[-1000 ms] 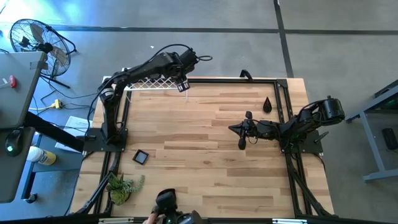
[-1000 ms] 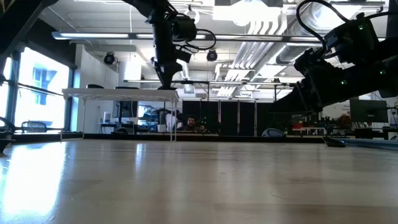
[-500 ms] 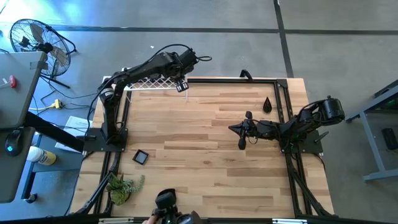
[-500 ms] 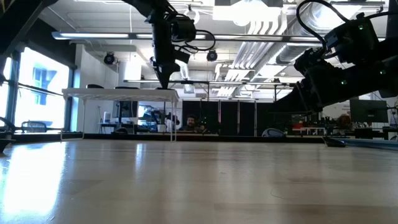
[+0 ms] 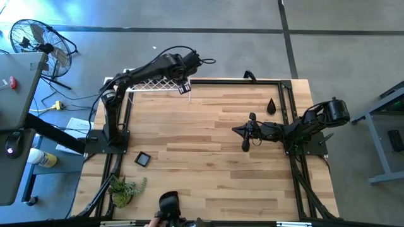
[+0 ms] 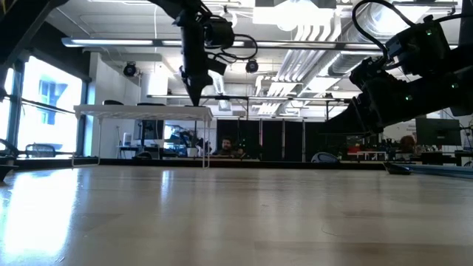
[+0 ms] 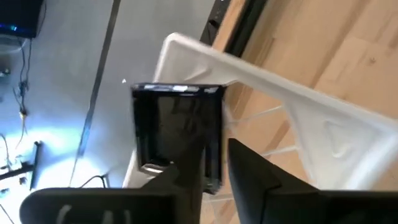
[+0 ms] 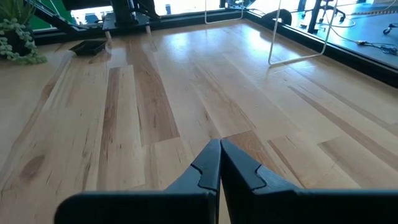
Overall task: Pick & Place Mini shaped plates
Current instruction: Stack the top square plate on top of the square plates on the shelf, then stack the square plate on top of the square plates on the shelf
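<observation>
A glossy black square plate (image 7: 177,134) sits pinched in the left claw (image 7: 214,177) over the white wire rack (image 7: 323,124). The right claw (image 8: 219,163), closed empty, hovers above the pale wood counter (image 5: 208,157).

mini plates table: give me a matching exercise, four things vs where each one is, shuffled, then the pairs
Things
1. square plate
2. teardrop plate
3. white wire rack
4. green plant

Places
A. far edge of the table, under the left gripper
B. near left corner
C. flat on the wood, close to the left arm's base
D. standing by the right rail, beyond the right gripper

Pairs: 1-C, 2-D, 3-A, 4-B
</observation>
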Available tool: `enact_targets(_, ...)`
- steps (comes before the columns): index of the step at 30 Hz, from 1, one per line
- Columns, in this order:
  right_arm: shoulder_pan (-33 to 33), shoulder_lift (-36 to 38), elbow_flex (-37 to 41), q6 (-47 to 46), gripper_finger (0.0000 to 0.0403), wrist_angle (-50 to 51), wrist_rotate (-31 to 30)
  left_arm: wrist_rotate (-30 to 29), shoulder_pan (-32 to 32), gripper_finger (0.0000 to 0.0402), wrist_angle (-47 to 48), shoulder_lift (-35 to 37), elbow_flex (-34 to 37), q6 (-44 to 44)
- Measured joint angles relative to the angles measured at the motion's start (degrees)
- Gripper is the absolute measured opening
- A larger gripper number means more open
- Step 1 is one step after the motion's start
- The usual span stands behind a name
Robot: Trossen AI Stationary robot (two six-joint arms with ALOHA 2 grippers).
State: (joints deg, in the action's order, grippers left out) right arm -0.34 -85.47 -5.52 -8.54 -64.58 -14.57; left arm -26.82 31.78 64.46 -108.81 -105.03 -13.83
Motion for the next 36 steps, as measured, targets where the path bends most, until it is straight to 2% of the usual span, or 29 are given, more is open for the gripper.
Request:
enact_targets(7, 0.02, -0.01, 0.02, 0.00, 0.0006, 0.00, 0.02, -1.44, -1.42, 0.0098, 0.79, 0.01, 0.00, -1.98)
enact_targets(10, 0.00, 0.00, 0.02, -0.25, 0.0003, -0.30, 1.14, -2.31, -1.73, 0.0093, 1.39, 0.00, 0.00, -2.00)
enact_targets(13, 0.02, 0.00, 0.02, -0.01, 0.0002, -1.68, 2.55, -1.77, -2.55, 0.0067, 1.70, 0.10, 0.00, -0.94)
enact_targets(18, 0.02, 0.00, 0.02, 0.00, 0.0004, -2.19, 2.99, 6.76, -2.60, 0.0007, -1.27, 3.74, -0.09, 1.08)
enact_targets(25, 0.02, 0.00, 0.02, 0.00, 0.0004, -2.16, 3.00, 14.22, -3.74, 0.0004, -10.93, 9.66, 1.45, 4.78)
enact_targets(29, 0.02, -0.02, 0.02, 0.00, 0.0008, -2.17, 2.64, 15.97, -5.23, 0.0003, -18.48, 13.62, 7.99, 5.72)
enact_targets(32, 0.02, -0.02, 0.02, 0.00, 0.0008, -2.16, 1.93, 16.60, -7.07, 0.0001, -29.04, 17.05, 15.04, 5.77)
enact_targets(36, 0.01, 0.00, 0.02, 0.00, 0.0007, -2.20, 1.37, 21.36, -8.90, 0.0001, -41.84, 21.50, 25.70, 6.59)
